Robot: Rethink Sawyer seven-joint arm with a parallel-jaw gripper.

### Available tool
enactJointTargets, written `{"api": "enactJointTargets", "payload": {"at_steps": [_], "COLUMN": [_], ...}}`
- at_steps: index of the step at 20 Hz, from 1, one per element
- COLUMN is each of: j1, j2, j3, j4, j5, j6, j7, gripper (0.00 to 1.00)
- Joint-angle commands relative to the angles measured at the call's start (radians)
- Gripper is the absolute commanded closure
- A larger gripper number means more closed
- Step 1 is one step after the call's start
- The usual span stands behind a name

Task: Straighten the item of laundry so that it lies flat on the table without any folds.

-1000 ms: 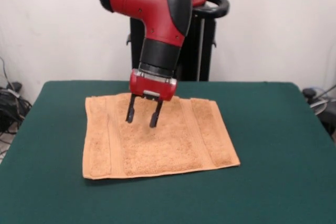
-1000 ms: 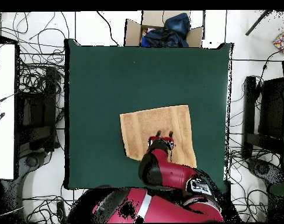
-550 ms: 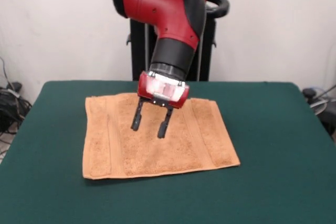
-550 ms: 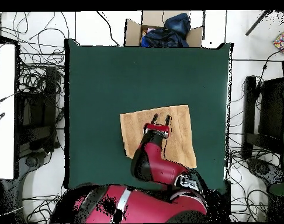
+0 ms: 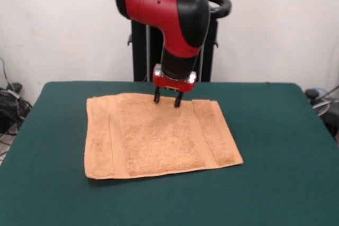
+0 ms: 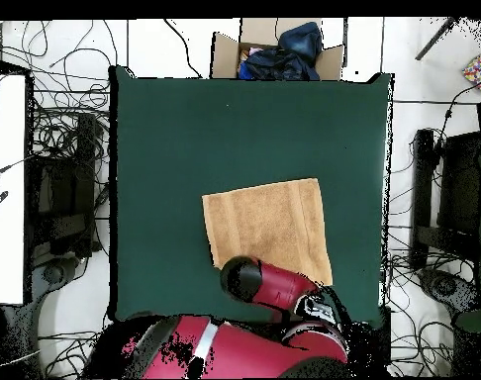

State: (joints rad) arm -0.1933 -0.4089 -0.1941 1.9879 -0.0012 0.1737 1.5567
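The item of laundry [image 5: 159, 136], a peach terry towel with woven bands near its left and right edges, lies spread flat on the dark green table [image 5: 275, 146]. In the overhead view the towel [image 6: 267, 226] sits in the table's [image 6: 185, 148] lower middle, its lower edge covered by the red arm. My gripper [image 5: 168, 100] hangs just above the towel's far edge, open, with nothing between its short black fingers. The overhead view hides the gripper under the arm.
A cardboard box [image 6: 276, 51] with dark cloth in it stands beyond the table's top edge in the overhead view. Cables [image 5: 8, 101] lie off the table's left side in the front view. Dark equipment [image 6: 457, 198] flanks the table's right side from above.
The gripper has drawn back from over the towel's middle to its far edge and come down a little. The towel has moved only slightly.
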Motion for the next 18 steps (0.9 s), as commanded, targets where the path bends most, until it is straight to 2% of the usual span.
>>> {"api": "enactJointTargets", "payload": {"at_steps": [1, 4, 7, 11, 13, 15, 18], "j1": [-0.148, -0.213, -0.201, -0.228, -0.213, -0.236, -0.21], "j2": [0.224, 0.381, 0.453, 0.487, 0.491, 0.501, 0.488], "j3": [0.146, 0.13, 0.092, 0.105, 0.089, 0.106, 0.102], "j4": [-0.104, -0.177, -0.221, -0.247, -0.237, -0.22, -0.175], "j5": [-0.081, -0.175, -0.199, -0.234, -0.235, -0.252, -0.204], "j6": [-0.186, -0.44, -0.587, -0.681, -0.828, -1.029, -1.165], "j7": [0.092, 0.138, 0.193, 0.212, 0.236, 0.269, 0.303], "gripper": [0.0, 0.0, 0.0, 0.0, 0.0, 0.0, 0.0]}}
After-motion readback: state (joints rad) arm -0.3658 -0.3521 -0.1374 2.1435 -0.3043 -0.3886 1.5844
